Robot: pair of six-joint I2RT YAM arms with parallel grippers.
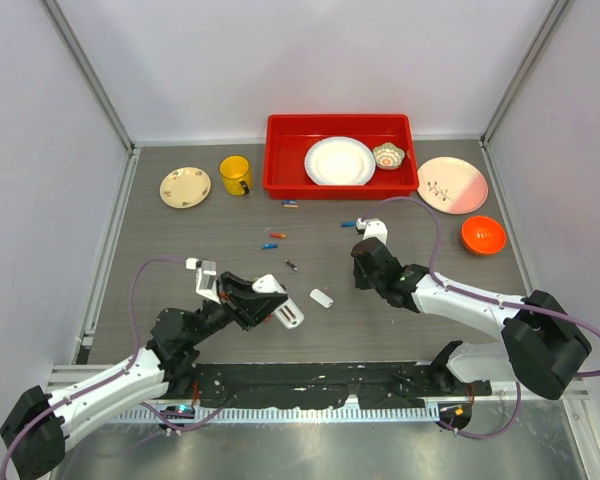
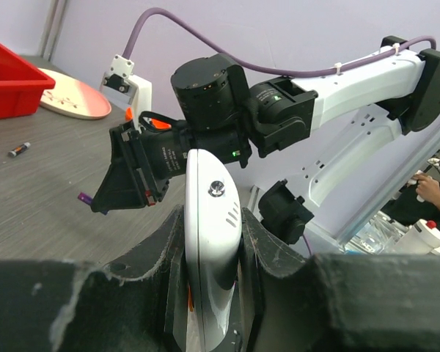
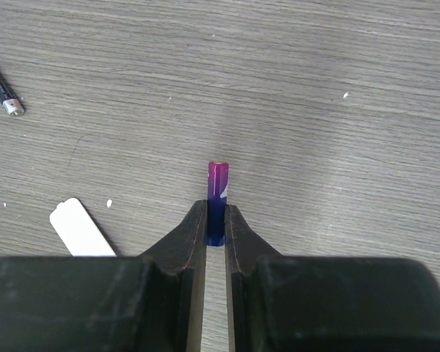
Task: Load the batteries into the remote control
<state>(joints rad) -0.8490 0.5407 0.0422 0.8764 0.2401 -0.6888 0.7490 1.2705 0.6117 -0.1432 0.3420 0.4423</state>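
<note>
My left gripper [image 1: 268,303] is shut on the white remote control [image 1: 280,311] and holds it above the table. In the left wrist view the remote [image 2: 211,242] stands edge-on between the fingers [image 2: 260,235]. My right gripper [image 1: 360,282] is shut on a blue and purple battery [image 3: 217,192], held nearly flat just above the table. That gripper [image 3: 216,214] faces the remote from the right. The white back cover [image 1: 322,297] lies on the table between both grippers. Several loose batteries [image 1: 271,241] lie further back. A black one [image 1: 292,266] lies near the cover.
A red tray [image 1: 280,165] holding a white plate and small bowl stands at the back. A yellow cup [image 1: 235,175] and cream plate [image 1: 185,187] stand to its left. A pink plate [image 1: 452,185] and orange bowl [image 1: 483,234] stand to its right.
</note>
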